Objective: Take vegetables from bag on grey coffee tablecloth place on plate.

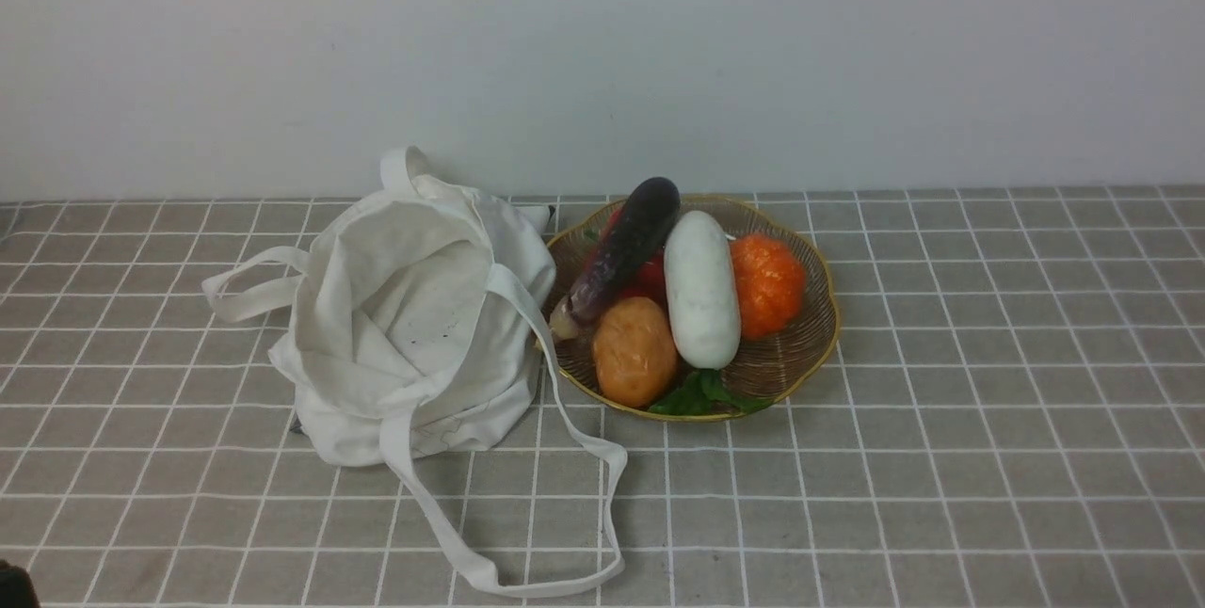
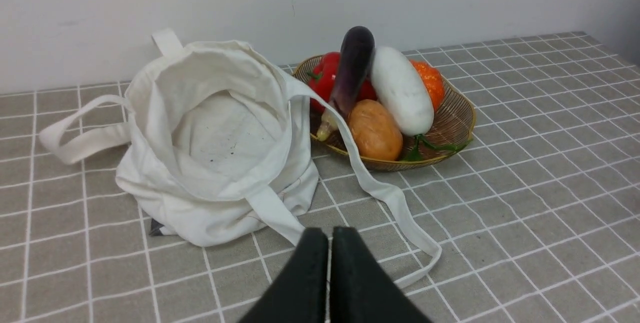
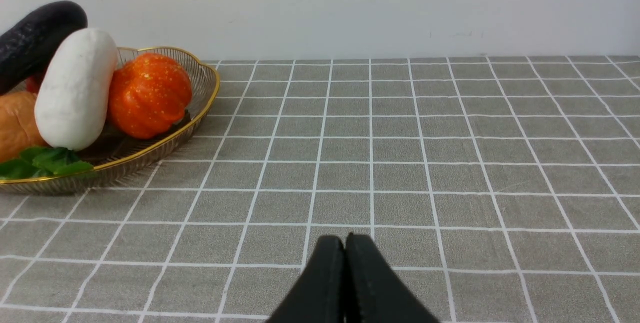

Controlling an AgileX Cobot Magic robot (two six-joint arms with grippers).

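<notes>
Jaws shut, both grippers (image 2: 330, 235) (image 3: 345, 243) hover, apparently empty.

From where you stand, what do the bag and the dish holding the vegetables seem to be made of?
Bag: matte woven cloth, probably cotton; it slumps in soft folds.
Dish: fine brown ribbing suggests wicker, though wire is possible; its rim shines like gold-coloured metal or paint.

Red bell pepper: we see it only in part (the eggplant (image 1: 621, 250) covers its middle in our front view [the pepper (image 2: 326, 74) shows more from the left wrist]).
Brown potato (image 3: 17, 125): we find it cut off by the right wrist picture's edge, like the eggplant and wicker plate (image 3: 140, 155).
Left gripper (image 2: 330, 235): we lose its rear below the left wrist picture's edge.
</notes>
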